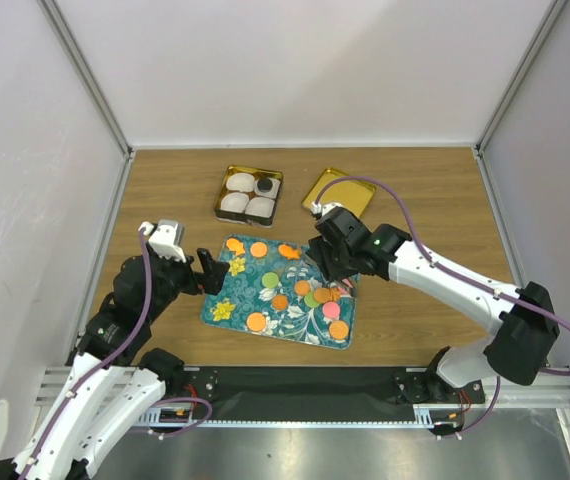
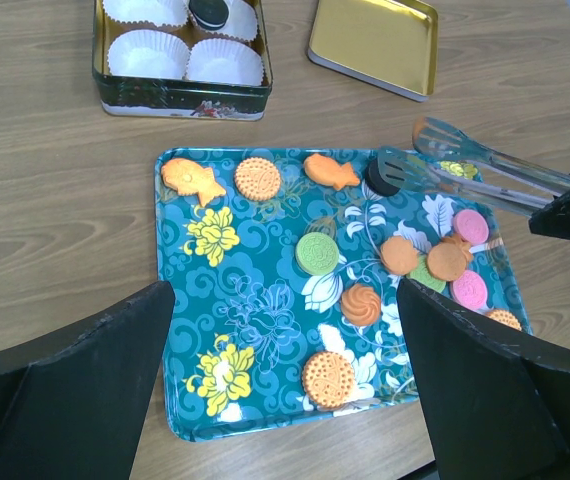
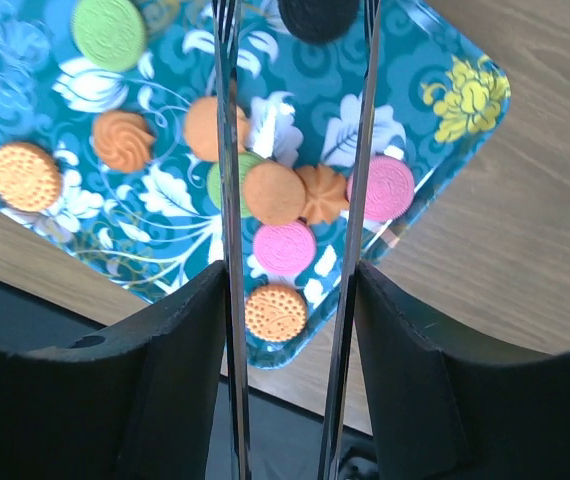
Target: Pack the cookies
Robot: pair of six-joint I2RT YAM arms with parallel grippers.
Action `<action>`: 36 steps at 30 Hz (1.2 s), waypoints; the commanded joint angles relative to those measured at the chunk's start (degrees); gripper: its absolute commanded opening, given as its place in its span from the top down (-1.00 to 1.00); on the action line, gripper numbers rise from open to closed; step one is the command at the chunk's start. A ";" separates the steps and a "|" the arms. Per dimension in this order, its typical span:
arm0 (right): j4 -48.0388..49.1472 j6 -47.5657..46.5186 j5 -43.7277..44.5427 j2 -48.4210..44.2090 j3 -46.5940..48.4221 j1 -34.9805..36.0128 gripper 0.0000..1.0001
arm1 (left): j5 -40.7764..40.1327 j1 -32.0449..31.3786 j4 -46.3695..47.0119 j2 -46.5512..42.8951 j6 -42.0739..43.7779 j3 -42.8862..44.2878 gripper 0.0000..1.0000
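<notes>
The cookies lie on a teal flowered tray (image 1: 227,300): orange discs (image 1: 256,322), two green ones (image 2: 316,253), pink ones (image 3: 284,246), and fish shapes (image 2: 192,180). My right gripper (image 1: 327,256) is shut on metal tongs (image 2: 490,172); it also shows in the right wrist view (image 3: 290,285). The tong tips straddle a black cookie (image 2: 384,179) at the tray's far right part, and it also shows in the right wrist view (image 3: 316,15). My left gripper (image 1: 209,270) is open and empty over the tray's left edge, as its wrist view (image 2: 285,300) shows. Another black cookie (image 1: 264,185) sits in a tin cup.
A square tin (image 1: 220,196) with four white paper cups stands behind the tray. Its gold lid (image 1: 337,190) lies to the right of it on the wooden table. White walls close in the left, back and right sides.
</notes>
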 commanded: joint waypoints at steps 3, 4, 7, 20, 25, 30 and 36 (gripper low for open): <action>1.62 1.23 2.61 0.72 -1.00 0.12 -0.13 | 0.69 -0.19 1.73 0.32 0.54 0.07 -0.99; 1.80 1.23 2.53 0.99 -1.09 0.03 -0.13 | 0.69 -0.28 1.56 0.31 0.54 0.07 -0.99; 2.41 1.32 2.09 1.08 -1.97 -0.23 -0.14 | 0.51 -0.19 1.56 0.31 0.54 0.07 -0.99; 5.40 1.41 -1.08 1.34 -4.61 -1.29 -0.14 | 0.51 -0.28 1.47 0.75 0.54 0.07 -0.99; 6.01 1.32 -1.17 2.57 -4.61 -1.73 -0.14 | 0.51 -0.19 1.47 0.84 0.63 0.07 -0.99; 6.46 1.32 -1.69 3.01 -4.52 -1.82 -0.07 | 0.33 -0.19 1.56 0.75 0.54 0.07 -1.00; 6.02 1.14 -1.69 3.01 -4.78 -2.08 0.07 | 0.42 -0.28 1.47 0.75 0.54 0.07 -1.00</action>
